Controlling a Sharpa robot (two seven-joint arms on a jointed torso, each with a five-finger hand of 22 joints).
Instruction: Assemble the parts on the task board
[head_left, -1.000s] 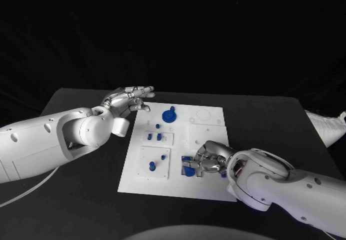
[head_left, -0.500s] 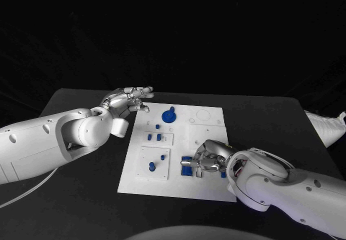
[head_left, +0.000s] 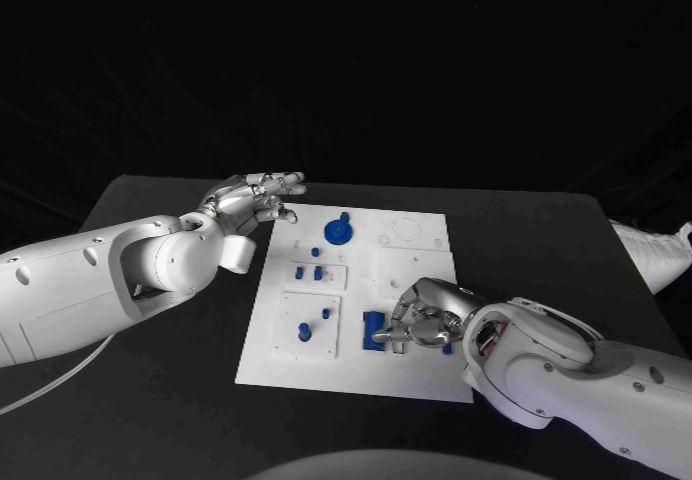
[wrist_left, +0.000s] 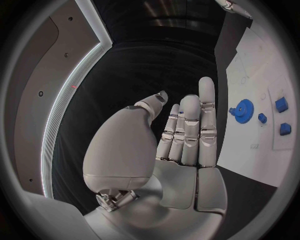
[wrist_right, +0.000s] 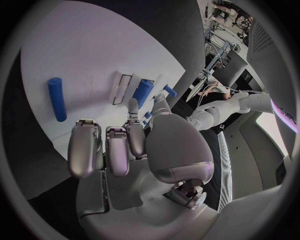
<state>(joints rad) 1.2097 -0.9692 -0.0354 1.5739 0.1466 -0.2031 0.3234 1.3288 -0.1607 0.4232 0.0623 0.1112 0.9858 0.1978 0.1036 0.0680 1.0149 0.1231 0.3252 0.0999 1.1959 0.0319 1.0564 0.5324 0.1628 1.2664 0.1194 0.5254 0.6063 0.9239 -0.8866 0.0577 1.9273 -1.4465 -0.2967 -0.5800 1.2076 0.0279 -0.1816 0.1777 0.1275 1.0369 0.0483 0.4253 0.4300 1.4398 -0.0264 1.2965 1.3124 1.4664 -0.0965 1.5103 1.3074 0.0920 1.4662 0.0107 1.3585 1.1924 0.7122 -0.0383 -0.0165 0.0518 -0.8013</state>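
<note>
Where the right hand (head_left: 423, 318) earlier covered the blue bar (head_left: 372, 329), its curled fingers now sit just beside it, holding nothing; the bar lies flat and exposed on the board (head_left: 411, 265), near the front edge. Left hand (head_left: 257, 203) is unchanged: fingers straight, empty, hovering by the board's far left corner near the gear (head_left: 338, 232).

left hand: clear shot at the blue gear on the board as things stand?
Probably yes. The left hand hovers open at the task board's far-left corner, and nothing lies between it and the blue gear.
</note>
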